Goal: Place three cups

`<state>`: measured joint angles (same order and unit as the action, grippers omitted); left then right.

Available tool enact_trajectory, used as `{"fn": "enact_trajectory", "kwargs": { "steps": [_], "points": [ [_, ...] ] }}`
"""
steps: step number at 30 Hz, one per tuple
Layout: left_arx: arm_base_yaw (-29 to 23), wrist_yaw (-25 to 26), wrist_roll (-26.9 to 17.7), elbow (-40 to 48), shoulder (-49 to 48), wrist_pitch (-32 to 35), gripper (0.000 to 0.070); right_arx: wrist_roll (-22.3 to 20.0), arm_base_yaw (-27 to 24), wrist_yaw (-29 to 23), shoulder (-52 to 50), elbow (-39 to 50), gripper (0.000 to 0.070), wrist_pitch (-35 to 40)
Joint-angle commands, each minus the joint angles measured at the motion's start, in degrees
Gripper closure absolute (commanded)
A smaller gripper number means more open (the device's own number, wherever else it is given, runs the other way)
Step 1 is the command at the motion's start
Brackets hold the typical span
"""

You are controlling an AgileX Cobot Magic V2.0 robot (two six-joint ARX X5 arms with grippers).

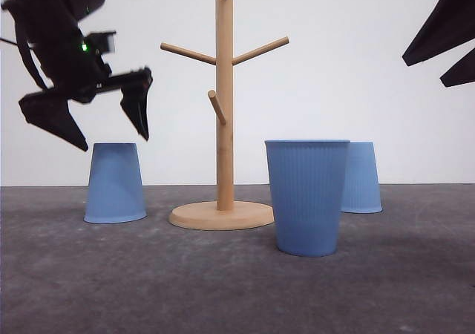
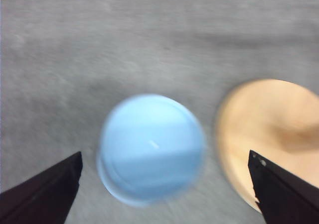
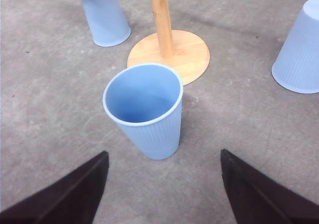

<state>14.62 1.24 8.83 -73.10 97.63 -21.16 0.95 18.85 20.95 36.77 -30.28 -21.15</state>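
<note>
Reaching for the first cup: left gripper (image 1: 111,119) poised above the upside-down left cup (image 1: 115,183), fingers (image 1: 137,107) spread wide, nothing held. Upright cup (image 1: 307,197) in front of the wooden rack (image 1: 223,111), third cup (image 1: 361,177) inverted behind it. Right gripper (image 3: 164,184) hanging to the right of the upright cup, spread and empty. Next, probably: straight descent of the left fingers around the tapered wall, then a firm close

Black arms, pointed black jaws

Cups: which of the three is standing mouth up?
The cup nearest the camera, right of the wooden stand. The left cup and the far right cup sit upside down, bases up.
</note>
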Motion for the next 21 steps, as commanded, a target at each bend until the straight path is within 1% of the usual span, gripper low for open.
{"fn": "enact_trajectory", "kwargs": {
  "steps": [1, 10, 21],
  "points": [
    [-0.07, -0.24, -1.09, -1.53, 1.64, 1.18, 0.0049, 0.57, 0.31, -0.04, 0.2, -0.94, 0.025, 0.57],
    [-0.38, -0.2, -1.04, -1.53, 4.59, 5.57, 0.005, 0.59, 0.31, -0.06, 0.2, -0.94, 0.025, 0.57],
    [-0.51, -0.22, -1.06, -1.53, 5.95, 6.14, 0.0063, 0.61, 0.31, -0.14, 0.2, -0.94, 0.025, 0.57]
  ]
}}
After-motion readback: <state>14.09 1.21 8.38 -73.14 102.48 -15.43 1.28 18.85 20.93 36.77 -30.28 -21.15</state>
